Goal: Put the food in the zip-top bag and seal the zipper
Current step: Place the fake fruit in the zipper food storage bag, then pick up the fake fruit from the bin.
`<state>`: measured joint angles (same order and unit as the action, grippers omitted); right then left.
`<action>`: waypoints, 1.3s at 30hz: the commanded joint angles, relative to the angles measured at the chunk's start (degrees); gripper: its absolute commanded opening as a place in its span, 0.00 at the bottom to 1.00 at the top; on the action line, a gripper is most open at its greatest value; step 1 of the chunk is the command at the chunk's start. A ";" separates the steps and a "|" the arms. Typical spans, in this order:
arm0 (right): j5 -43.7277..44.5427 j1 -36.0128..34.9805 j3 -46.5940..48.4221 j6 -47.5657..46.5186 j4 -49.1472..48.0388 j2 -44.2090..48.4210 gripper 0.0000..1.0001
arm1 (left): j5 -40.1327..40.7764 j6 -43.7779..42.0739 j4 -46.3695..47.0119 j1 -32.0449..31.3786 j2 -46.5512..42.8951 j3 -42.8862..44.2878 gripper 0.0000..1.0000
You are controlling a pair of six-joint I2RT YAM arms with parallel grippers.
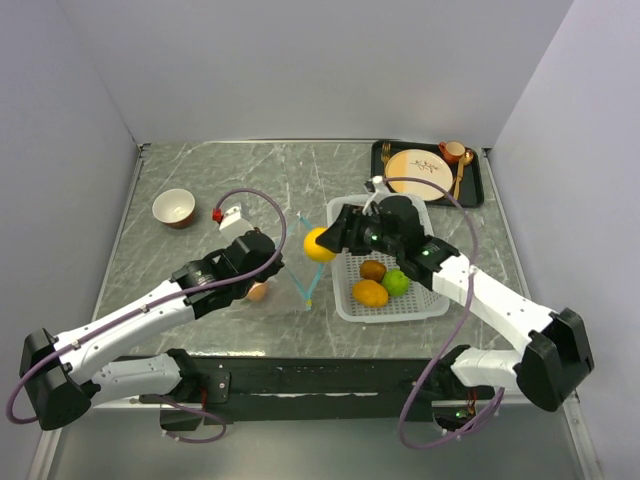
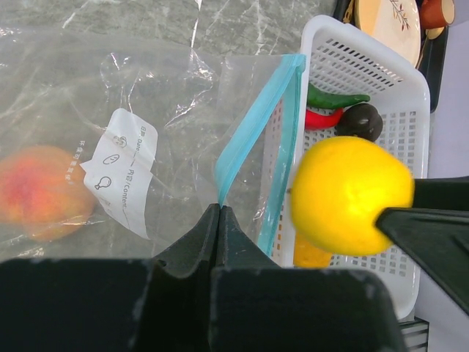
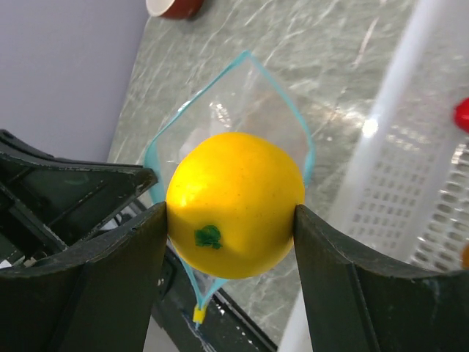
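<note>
Jaws of the left gripper (image 2: pixel 220 220) are clenched on the middle of the zipper's left strip, holding the mouth of the one zip-top bag (image 2: pixel 146 95) spread into a lens shape. One peach-pink round (image 2: pixel 44 191) lies inside the bag, at 9 o'clock from the left gripper in the left wrist view.

Jaws of the right gripper (image 3: pixel 231 213) are grasping one yellow round (image 3: pixel 234 205), one finger on each side of it. This fruit hangs over the open mouth, between the teal strip and the basket's left rim, and is not yet inside the bag.

At 3 o'clock from the bag on the marbled surface (image 1: pixel 200 170) stands one white mesh basket (image 1: pixel 440 305). Three rounds show in its near half from above: one orange (image 1: pixel 370 292), one lime-green (image 1: pixel 396 283) and one brown (image 1: pixel 373 269). In its far half, the left wrist view shows two peppers, one green pepper (image 2: pixel 333 97) and one red pepper (image 2: pixel 322 117), touching each other, with a dark round (image 2: pixel 359 121) just beside them. I cannot tell whether that is the same brown one.

Farther off, at 10 o'clock from the bag, sits one small bowl (image 1: pixel 174 208). At 1 o'clock, beyond the basket, one black tray (image 1: pixel 478 192) carries one tan plate (image 1: pixel 416 170), one cup (image 1: pixel 452 152) and two gold utensils (image 1: pixel 461 175).
</note>
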<state>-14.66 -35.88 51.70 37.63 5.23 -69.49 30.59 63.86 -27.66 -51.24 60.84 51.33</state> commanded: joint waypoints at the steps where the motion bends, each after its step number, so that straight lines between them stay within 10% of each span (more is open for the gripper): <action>1: -0.99 -2.52 4.54 -0.98 -2.86 -3.35 0.38 | -0.44 -0.93 0.15 -0.26 -2.65 0.17 0.02; 8: -1.69 -5.86 7.97 -3.08 -1.54 -8.37 0.50 | -0.27 -0.66 0.06 -0.17 -5.73 -0.44 0.02; 15: 1.90 -6.31 5.95 -2.47 -3.13 -5.40 0.92 | 0.52 -0.40 -1.26 -0.17 -6.96 0.00 0.02; 30: 24.23 -0.52 3.23 -1.07 9.77 3.58 1.00 | 3.95 1.62 -2.84 -0.17 -14.07 -2.73 0.02; 39: 23.27 9.07 4.54 -4.31 19.71 -0.73 1.00 | 3.60 1.45 -2.49 -0.26 -12.51 -2.64 0.02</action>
<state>7.05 -27.70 55.18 36.03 19.31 -68.75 33.47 65.36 -31.53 -51.24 47.07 48.45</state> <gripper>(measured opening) 0.996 0.025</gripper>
